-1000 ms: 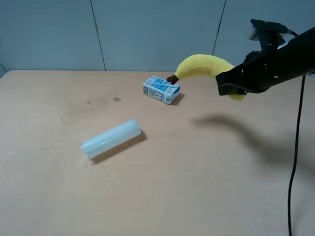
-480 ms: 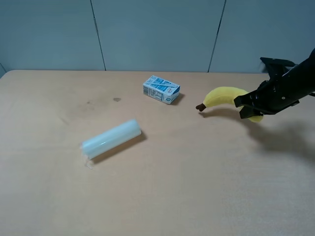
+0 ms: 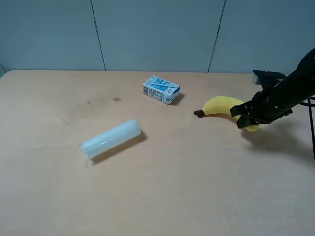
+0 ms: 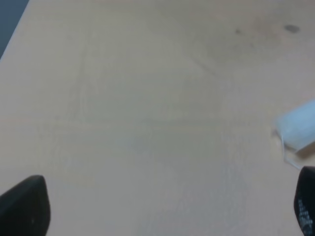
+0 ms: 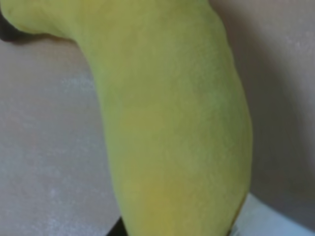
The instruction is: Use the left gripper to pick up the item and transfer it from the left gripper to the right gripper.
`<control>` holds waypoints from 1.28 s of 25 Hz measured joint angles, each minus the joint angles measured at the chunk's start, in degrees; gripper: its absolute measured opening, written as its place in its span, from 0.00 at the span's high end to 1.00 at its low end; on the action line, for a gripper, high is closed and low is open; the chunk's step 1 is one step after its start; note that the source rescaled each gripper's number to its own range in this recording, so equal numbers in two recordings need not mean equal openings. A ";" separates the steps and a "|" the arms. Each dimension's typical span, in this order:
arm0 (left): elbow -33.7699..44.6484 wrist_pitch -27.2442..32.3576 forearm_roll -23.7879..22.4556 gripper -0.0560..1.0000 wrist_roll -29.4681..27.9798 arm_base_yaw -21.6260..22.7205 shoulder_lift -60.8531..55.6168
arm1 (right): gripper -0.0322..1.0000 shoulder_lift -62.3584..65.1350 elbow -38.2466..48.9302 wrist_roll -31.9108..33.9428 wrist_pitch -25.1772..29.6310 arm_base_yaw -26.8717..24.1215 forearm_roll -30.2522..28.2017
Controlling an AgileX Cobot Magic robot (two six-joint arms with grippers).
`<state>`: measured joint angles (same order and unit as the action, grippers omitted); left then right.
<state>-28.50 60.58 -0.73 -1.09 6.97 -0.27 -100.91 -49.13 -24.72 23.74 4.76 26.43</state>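
At the right gripper's jaws: the right gripper (image 3: 244, 116) is clamped on the thick end of the plush banana (image 3: 222, 105), low over the far right part of the table (image 3: 162, 187).
Plush banana: yellow and curved; its dark brown stem tip (image 3: 199, 113) points away from the jaws toward the middle of the table. Whether it rests on the table or hangs just above it cannot be told.
Right wrist view: the plush banana (image 5: 172, 118) fills about half of it, with the dark stem end just showing at one corner and pale table behind.
Right arm: black, running from the jaws out past the right edge of the high view, with a thin black cable (image 3: 312, 132) hanging beside it.
Small carton: a blue-and-white carton (image 3: 161, 89) lies beyond the banana's stem tip, near but apart from it.
Translucent roll: a pale cylinder roll (image 3: 111, 138) lies well apart from the right gripper, on the left half of the table.
Left gripper's jaws: the left gripper (image 4: 162, 209) shows only two dark fingertips (image 4: 24, 206) at opposite edges of its wrist view, spread wide with bare table between them.
Near the left jaws: nothing; one end of the pale roll (image 4: 298, 130) shows at the edge of the left wrist view, but lies on the table well below the fingertips.
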 joint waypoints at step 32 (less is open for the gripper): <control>0.00 0.00 0.00 0.00 0.00 0.00 0.00 | 0.00 30.37 -6.38 13.99 27.98 0.00 -15.04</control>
<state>-28.50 60.58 -0.73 -1.09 6.97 -0.27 -70.54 -55.50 -10.74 51.72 4.76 11.39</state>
